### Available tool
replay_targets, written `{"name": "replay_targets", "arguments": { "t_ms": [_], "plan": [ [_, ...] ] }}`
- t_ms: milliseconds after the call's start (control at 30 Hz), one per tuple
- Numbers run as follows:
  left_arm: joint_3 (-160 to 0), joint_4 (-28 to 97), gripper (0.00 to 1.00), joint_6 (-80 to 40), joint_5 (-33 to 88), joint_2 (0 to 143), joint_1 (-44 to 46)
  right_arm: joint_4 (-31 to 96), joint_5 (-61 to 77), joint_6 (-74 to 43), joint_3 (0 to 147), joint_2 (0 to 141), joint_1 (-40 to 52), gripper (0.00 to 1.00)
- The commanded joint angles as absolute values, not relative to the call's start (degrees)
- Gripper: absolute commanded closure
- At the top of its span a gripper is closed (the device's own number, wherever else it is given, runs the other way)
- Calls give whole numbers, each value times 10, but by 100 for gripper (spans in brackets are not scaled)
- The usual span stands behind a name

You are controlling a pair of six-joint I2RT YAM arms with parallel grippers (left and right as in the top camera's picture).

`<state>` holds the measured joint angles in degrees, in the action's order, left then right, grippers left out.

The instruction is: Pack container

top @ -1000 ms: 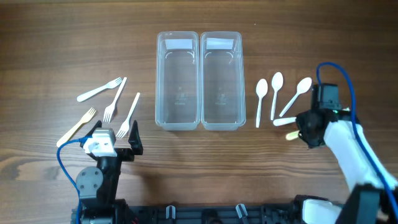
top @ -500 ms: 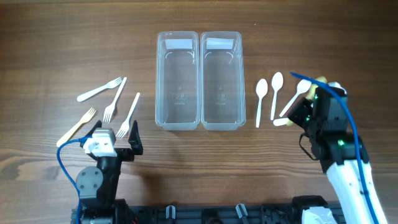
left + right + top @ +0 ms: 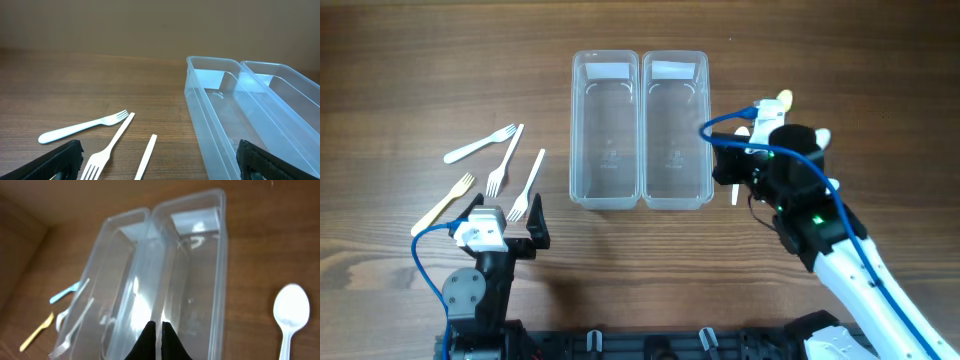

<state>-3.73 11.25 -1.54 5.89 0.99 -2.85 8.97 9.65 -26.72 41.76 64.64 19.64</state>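
Right arm has swung in from the 3 o'clock edge of the counter twd the tubs since a sec ago; left arm hasn't budged.

Right claw has its tips pressed together, holding nothing. We read the thin white strip there as the tubs' shared wall, seen beyond the tips. In the overhead view the arm sits just at 3 o'clock of the right container. In the wrist view the tips line up w/ the wall it shares w/ the left container, so we can't tell exactly what the claw is above. Both tubs look empty. A spoon lies loose on the counter at 3 o'clock of them.

Left claw is spread wide, holding nothing, parked near 7 o'clock w/ the forks just ahead at its 12.

Handling, our judgement:
- Plastic cutlery is v. light, stiff but thin, and slick. It'll pivot in the pinch if held near one end and may flick out if squeezed hard.
- Best hold is mid-handle, flat faces against the pads, w/ modest force.
- The tubs are thin-walled and light, so a bump would prob. skid them. Lower a spoon lengthwise and let go low.
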Motion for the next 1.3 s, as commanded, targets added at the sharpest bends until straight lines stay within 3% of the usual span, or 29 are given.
{"name": "replay_targets", "arguments": {
  "t_ms": [0,33,67,200,400,667,967,1067,1167,1267],
  "plan": [
    [-34,111,0,-4,60,5,-29,108,17,-270,425,661,197,91],
    [-34,111,0,-4,60,5,-29,116,-5,-269,425,661,197,70],
    [-34,111,0,-4,60,5,-29,127,-29,-269,425,657,196,57],
    [-34,111,0,-4,60,5,-29,202,-81,-260,453,636,173,43],
    [-34,111,0,-4,60,5,-29,397,-155,-389,543,627,75,41],
    [-34,111,1,-4,60,5,-29,432,-63,-441,543,715,-78,43],
    [-34,111,0,-4,60,5,-29,396,17,-519,543,923,-87,45],
    [-34,111,0,-4,60,5,-29,392,20,-542,543,943,-87,45],
    [-34,111,0,-4,60,5,-29,395,3,-541,543,944,-87,37],
    [-34,111,0,-4,60,5,-29,401,-6,-543,535,944,-87,38]
  ]
}}
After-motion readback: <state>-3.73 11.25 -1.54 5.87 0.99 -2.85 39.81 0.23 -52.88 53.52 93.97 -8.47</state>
